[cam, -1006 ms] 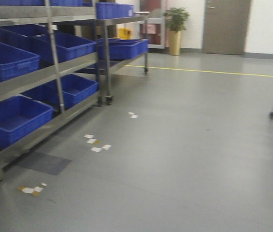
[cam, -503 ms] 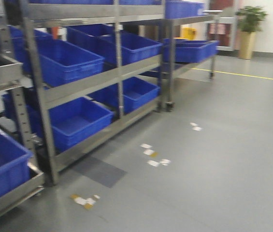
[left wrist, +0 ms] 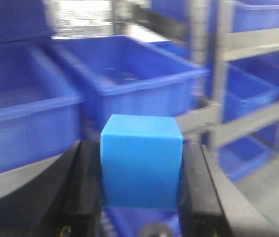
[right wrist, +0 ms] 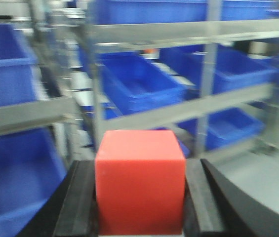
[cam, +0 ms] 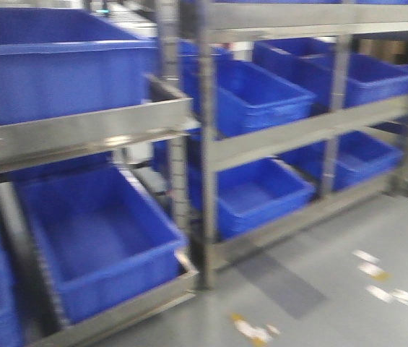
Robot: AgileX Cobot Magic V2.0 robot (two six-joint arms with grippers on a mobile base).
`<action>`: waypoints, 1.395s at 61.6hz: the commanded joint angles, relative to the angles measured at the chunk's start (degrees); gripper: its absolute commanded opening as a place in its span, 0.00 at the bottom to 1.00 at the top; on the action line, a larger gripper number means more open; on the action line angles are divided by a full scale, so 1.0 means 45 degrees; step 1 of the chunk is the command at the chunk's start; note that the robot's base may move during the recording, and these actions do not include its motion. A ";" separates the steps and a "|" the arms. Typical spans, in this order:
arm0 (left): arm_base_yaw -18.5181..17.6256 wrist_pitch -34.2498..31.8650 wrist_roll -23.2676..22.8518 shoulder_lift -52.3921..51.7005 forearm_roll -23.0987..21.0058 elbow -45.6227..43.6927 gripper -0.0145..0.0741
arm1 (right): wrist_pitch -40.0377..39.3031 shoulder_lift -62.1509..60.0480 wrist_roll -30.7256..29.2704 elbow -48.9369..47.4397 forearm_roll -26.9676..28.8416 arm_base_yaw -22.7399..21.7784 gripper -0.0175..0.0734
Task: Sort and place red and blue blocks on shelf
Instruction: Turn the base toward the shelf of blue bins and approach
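**Item 1, shelf** [cam: 81, 137]. Brushed steel racking is filling the front view, with the nearest flat front rail running across the left. A second rack is standing beyond it to the right. Everything is smeared, so no screws or fine detail can be made out.

**Item 2, blue bins** [cam: 59, 65]. Large plastic tubs are sitting on every tier. One is resting above the near rail, another is lying below it [cam: 102, 238], and more are lining the further rack. Those whose insides are showing are looking empty.

**Item 3, floor** [cam: 348, 303]. Grey flooring is showing at lower right, carrying scraps of pale tape [cam: 250, 331].

**Item 4, left gripper** [left wrist: 140, 190]. The black jaws are closed in, pressing both flanks of the blue block [left wrist: 141, 163]. The cube is sitting upright between them, lifted clear of any surface, with bins and rails lying behind it.

**Item 5, right gripper** [right wrist: 140, 195]. This claw is pinched likewise on the red block [right wrist: 139, 180], holding it square and off the ground, facing the racking.

**Step in hand.** Both cubes are being carried, one per arm, and neither is resting on the shelf yet. This reads as the approach stage, ahead of placing.

**Next move.** It is calling for the robot to be squared to the chosen tier, then for each arm to reach over the front rail. Each cube needs lowering onto its own side before the jaws part. The rail lip and bin walls are looking like the likeliest snags.
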 commanded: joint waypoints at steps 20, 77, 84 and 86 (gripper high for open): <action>-0.0002 -0.1174 -0.0085 0.0120 -0.0104 -0.0363 0.31 | -0.1220 0.0096 -0.0062 -0.0366 -0.0010 -0.0045 0.28; -0.0002 -0.1174 -0.0085 0.0120 -0.0104 -0.0363 0.31 | -0.1220 0.0096 -0.0062 -0.0366 -0.0010 -0.0045 0.28; -0.0002 -0.1174 -0.0085 0.0120 -0.0104 -0.0363 0.31 | -0.1220 0.0096 -0.0062 -0.0366 -0.0010 -0.0045 0.28; 0.0024 -0.1174 -0.0085 0.0120 -0.0104 -0.0363 0.31 | -0.1220 0.0096 -0.0062 -0.0366 -0.0010 -0.0045 0.28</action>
